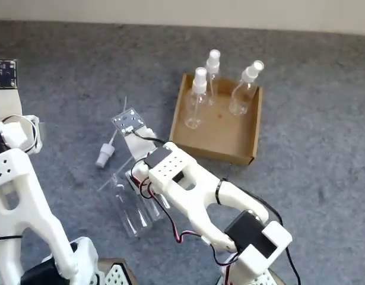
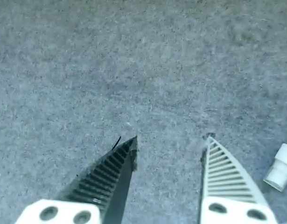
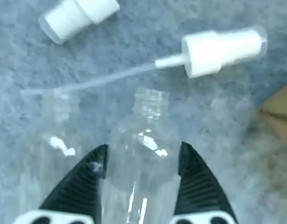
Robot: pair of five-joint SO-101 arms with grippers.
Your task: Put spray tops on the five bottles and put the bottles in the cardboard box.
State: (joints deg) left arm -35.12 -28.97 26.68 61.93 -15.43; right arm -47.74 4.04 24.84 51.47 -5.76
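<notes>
**A:** R gripper [image 3: 142, 149], what's it doing?
**B:** Closing, one finger close along each side of a clear bottle [image 3: 143, 135]. The bottle lies flat on the grey carpet [image 1: 301, 178]. Threaded neck is bare, no top on it.

**A:** Other bottles?
**B:** A second bare bottle [image 3: 52, 154] lies just beside the first, parallel, necks pointing the same way. The three topped bottles [image 1: 197, 101] stand upright in the cardboard box [image 1: 224, 133], grouped toward its far side.

**A:** Box vs. the loose ones?
**B:** In the high view the box sits near the R arm [image 1: 194, 190]. The lying pair is on the arm's other side, apart from the box.

**A:** Loose tops?
**B:** Two on the carpet, past the necks. A spray top w/ long tube [image 3: 218, 46] lies crosswise, its tube running just beyond both necks. Another top [image 3: 78, 16] lies a bit farther out.

**A:** L gripper [image 2: 171, 139]?
**B:** Fingers apart, nothing between them, over bare carpet. Part of a white top [image 2: 279, 169] lies near it, not touching. Can't tell which top that is.
</notes>
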